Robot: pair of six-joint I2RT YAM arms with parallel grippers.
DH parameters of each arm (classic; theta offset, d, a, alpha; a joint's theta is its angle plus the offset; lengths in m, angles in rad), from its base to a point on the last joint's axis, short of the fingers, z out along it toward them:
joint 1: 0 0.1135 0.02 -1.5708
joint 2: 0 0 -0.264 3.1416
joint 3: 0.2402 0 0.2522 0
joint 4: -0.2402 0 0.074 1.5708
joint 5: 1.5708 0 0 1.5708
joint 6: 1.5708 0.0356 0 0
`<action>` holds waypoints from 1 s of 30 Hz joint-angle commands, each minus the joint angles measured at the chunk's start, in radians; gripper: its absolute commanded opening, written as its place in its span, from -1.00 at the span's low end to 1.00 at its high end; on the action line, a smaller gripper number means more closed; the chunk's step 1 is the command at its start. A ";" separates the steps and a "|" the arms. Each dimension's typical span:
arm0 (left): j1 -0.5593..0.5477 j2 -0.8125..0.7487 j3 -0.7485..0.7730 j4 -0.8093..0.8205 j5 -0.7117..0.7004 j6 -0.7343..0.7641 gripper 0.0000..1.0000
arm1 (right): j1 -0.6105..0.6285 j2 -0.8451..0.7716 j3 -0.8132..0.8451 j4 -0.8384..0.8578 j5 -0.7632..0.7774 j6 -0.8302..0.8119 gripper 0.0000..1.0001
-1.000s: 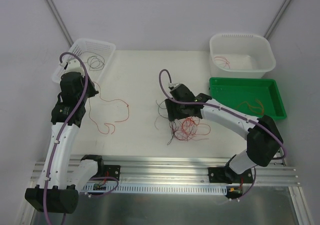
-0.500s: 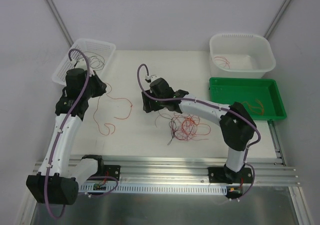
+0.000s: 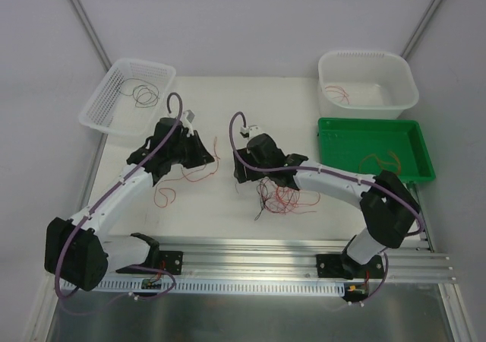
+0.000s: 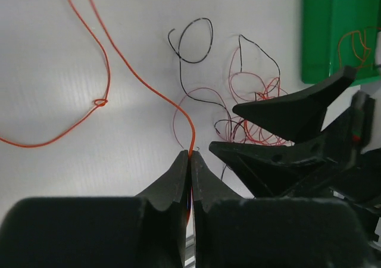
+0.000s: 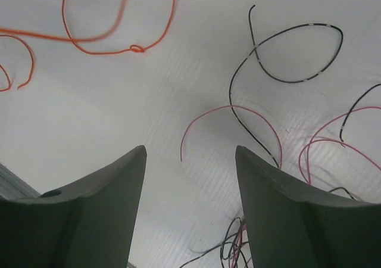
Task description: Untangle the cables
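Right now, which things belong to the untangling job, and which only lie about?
Job: tangled bundle of thin red and black wires; orange wire, pinched in the left gripper; open right gripper.
Lying about: white mesh basket; white tub; green tray.

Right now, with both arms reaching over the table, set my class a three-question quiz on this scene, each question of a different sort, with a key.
1. True or false: the left gripper is shut on an orange wire.
2. Which container holds the dark wires? A. the white basket B. the green tray C. the white tub
3. Fill the gap: the right gripper hangs over the table with its jaws ____ and nothing between them.

Key: 1 true; 2 A; 3 open.
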 commanded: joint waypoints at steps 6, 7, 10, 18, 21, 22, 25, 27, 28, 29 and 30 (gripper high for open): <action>-0.201 0.031 -0.175 0.134 -0.049 -0.140 -0.81 | 0.013 -0.194 -0.090 0.027 0.091 -0.044 0.32; -0.215 0.022 -0.190 0.134 -0.052 -0.147 -0.75 | 0.013 -0.206 -0.091 0.024 0.092 -0.050 0.32; -0.223 -0.062 -0.264 0.134 -0.080 -0.150 -0.04 | 0.029 -0.196 -0.068 0.007 0.066 -0.084 0.35; -0.140 -0.229 -0.139 -0.117 -0.218 -0.020 0.96 | 0.066 -0.045 0.076 -0.036 0.015 -0.119 0.40; 0.005 -0.242 -0.079 -0.185 -0.192 0.060 0.98 | 0.075 0.044 0.171 -0.057 -0.002 -0.120 0.43; 0.077 -0.243 -0.047 -0.200 -0.189 0.082 0.98 | 0.085 0.064 0.191 -0.057 -0.007 -0.127 0.43; 0.168 -0.236 0.025 -0.274 -0.189 0.154 0.98 | 0.101 0.149 0.272 -0.065 -0.039 -0.157 0.45; 0.233 -0.233 0.055 -0.303 -0.219 0.203 0.98 | 0.105 0.206 0.318 -0.064 -0.075 -0.232 0.45; 0.245 -0.233 0.065 -0.318 -0.294 0.215 0.98 | 0.107 0.223 0.329 -0.057 -0.111 -0.255 0.45; 0.259 -0.239 0.063 -0.319 -0.334 0.226 0.98 | 0.107 0.237 0.338 -0.053 -0.128 -0.278 0.44; 0.262 -0.243 0.049 -0.319 -0.372 0.232 0.98 | 0.107 0.266 0.357 -0.053 -0.161 -0.333 0.43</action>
